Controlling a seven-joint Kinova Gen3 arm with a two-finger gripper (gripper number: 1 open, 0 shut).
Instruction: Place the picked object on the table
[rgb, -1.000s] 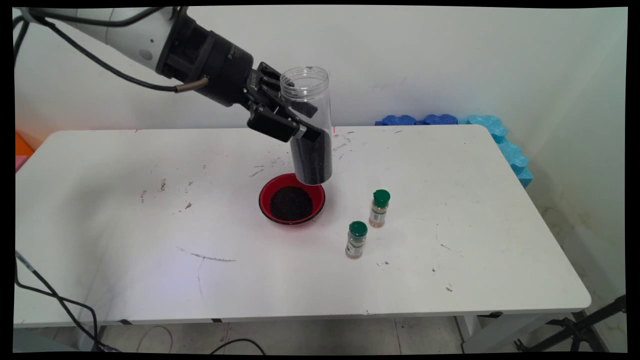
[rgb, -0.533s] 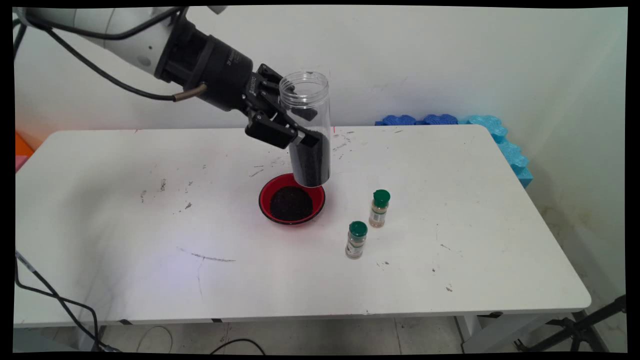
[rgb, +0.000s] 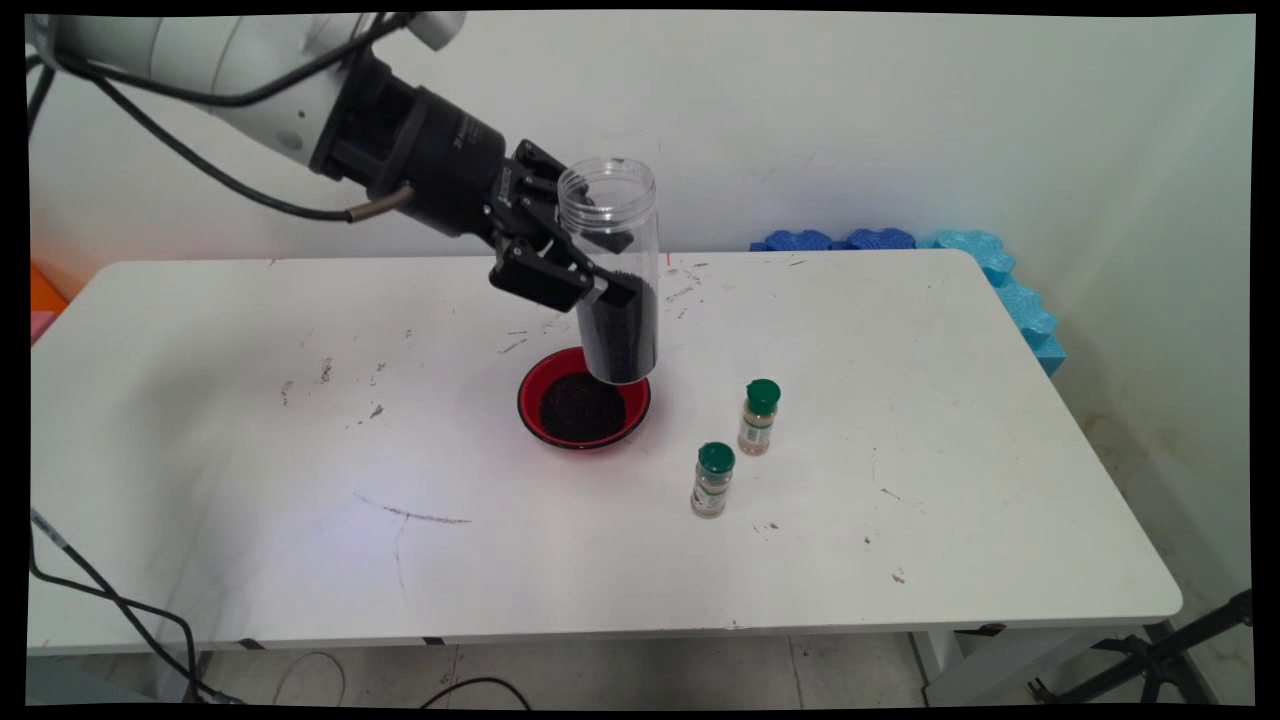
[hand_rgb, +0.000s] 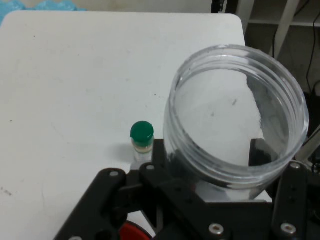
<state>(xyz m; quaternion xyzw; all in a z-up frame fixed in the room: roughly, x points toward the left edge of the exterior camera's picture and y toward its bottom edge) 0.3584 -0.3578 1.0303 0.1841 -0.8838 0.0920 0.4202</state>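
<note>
The clear plastic jar (rgb: 615, 270), open-mouthed and about half full of a dark granular fill, hangs upright in the air, clamped at mid-height between the fingers of the gripper (rgb: 600, 268). Over the last second it has sunk a little and edged leftward, and its base still overlaps the far rim of the red bowl (rgb: 584, 398) in the main view. The bowl sits directly below the gripper and holds a mound of the same dark grains. Below and to the right of the gripper stand two small spice bottles with green caps, the farther one (rgb: 759, 416) and the nearer one (rgb: 712, 480), both upright and apart from the bowl. Nothing lies between jar and bowl. Blue foam mats (rgb: 1000, 285) line the table's (rgb: 300, 520) far right corner.
</note>
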